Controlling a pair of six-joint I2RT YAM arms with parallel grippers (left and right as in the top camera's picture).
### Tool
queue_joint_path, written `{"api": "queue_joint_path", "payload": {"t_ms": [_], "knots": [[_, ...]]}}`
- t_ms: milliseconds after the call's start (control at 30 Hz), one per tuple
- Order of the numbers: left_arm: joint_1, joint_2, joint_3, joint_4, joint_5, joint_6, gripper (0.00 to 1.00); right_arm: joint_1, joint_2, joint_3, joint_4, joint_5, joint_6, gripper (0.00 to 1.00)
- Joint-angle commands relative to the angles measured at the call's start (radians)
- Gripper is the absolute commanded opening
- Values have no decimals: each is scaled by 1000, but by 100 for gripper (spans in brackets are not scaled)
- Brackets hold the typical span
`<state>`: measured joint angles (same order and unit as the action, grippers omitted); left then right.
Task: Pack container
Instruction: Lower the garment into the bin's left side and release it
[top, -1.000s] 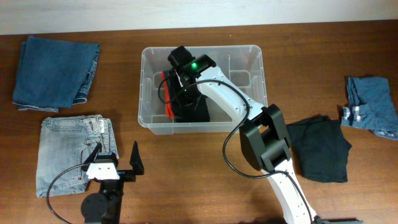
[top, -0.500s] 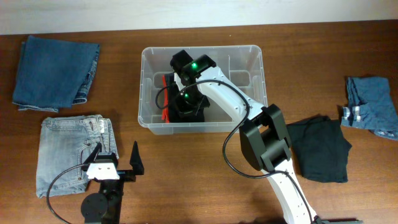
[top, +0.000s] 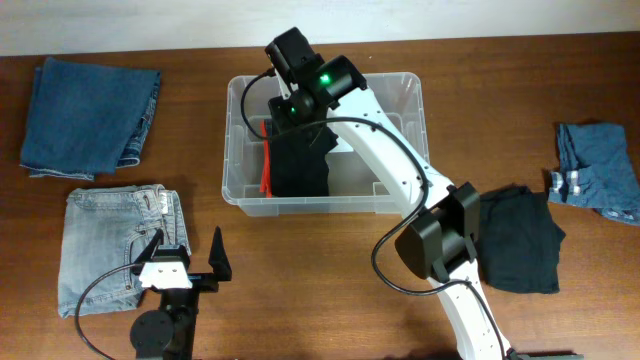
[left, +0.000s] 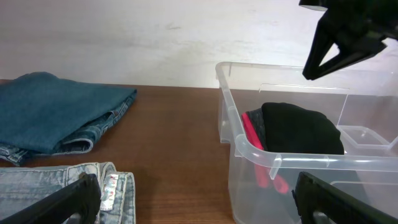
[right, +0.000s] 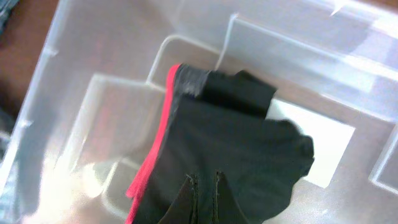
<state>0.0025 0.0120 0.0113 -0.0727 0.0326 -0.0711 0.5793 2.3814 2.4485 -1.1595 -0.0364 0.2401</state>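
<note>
Container (top: 423, 130) holds the black garment (top: 300, 170), so the right gripper (right: 205, 179), shut and empty above it, should rise straight clear while the left gripper (top: 188, 237) waits wide open.

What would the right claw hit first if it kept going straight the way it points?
Most likely the black garment with a red edge lying in the large clear plastic container. The shut right claw points down at it from above, and nothing seems to lie between.

Clear container (top: 235, 180) – upright, mid-table
</note>
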Motion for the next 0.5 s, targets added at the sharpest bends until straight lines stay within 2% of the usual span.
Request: {"api": "queue_joint_path", "payload": {"t_ms": [0, 467], "knots": [[4, -5, -2, -8, -3, 8, 99, -25, 29, -68, 39, 60, 7, 4], [4, -5, -2, -8, -3, 8, 99, -59, 62, -357, 283, 41, 7, 4]]}}
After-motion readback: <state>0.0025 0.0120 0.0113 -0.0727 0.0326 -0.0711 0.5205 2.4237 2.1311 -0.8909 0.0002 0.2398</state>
